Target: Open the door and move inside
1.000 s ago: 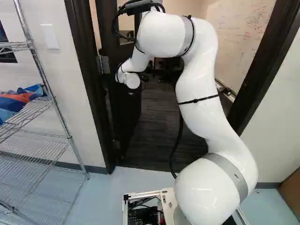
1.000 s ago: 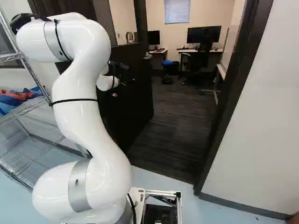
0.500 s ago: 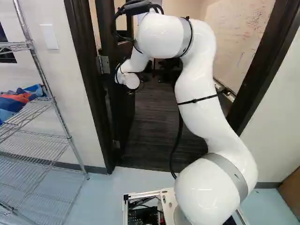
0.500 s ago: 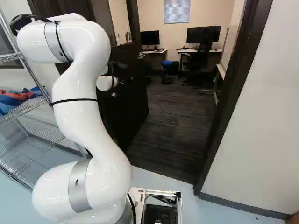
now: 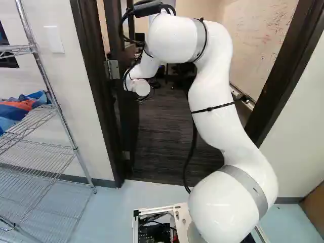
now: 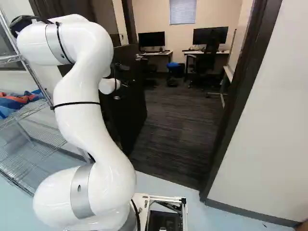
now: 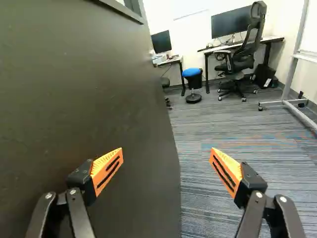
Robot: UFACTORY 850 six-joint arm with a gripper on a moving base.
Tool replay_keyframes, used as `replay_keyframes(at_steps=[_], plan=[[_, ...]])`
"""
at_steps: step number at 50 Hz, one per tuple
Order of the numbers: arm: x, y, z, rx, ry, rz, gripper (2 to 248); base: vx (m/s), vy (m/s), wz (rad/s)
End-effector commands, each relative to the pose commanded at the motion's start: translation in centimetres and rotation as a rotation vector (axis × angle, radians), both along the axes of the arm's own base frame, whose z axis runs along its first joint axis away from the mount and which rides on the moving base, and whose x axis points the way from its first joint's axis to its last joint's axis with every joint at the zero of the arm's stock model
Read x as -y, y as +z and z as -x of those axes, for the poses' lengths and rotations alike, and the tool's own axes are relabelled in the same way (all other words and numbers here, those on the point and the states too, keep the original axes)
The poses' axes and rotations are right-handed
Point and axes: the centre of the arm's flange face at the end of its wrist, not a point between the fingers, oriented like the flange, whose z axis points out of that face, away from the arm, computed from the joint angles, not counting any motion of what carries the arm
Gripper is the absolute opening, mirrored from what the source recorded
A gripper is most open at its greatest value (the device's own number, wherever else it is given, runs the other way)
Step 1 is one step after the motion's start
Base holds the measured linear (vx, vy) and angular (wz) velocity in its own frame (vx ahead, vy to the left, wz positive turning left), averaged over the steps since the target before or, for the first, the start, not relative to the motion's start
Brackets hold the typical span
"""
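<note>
Door: standing open into the room, hinged on the left-hand frame
Tool: spread wide beside the door (touching it or not, I can't tell)
Carpet: striped, past the frame
Chair: black, at the far surface, near the blue-topped stool

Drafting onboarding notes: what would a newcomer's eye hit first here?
Likely the white arm, looming right of the middle in the left base view. Then the pincer's orange pads, spread wide at the wrist view's near edge, and the dark door beside them, standing open into a room with desks.
</note>
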Motion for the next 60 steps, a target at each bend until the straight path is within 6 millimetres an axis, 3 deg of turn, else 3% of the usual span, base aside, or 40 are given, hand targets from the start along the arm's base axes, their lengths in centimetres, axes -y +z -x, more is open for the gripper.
replay_keyframes(at_steps=[17,42,60], plan=[[0.5,0.1,0.2,-0.003,-0.005,0.001,247,0.000,0.000,0.000],[4.5,0.6,2.5,-0.028,-0.051,0.010,247,0.000,0.000,0.000],[6.9,1.1,5.3,-0.050,-0.071,0.019,247,0.000,0.000,0.000]])
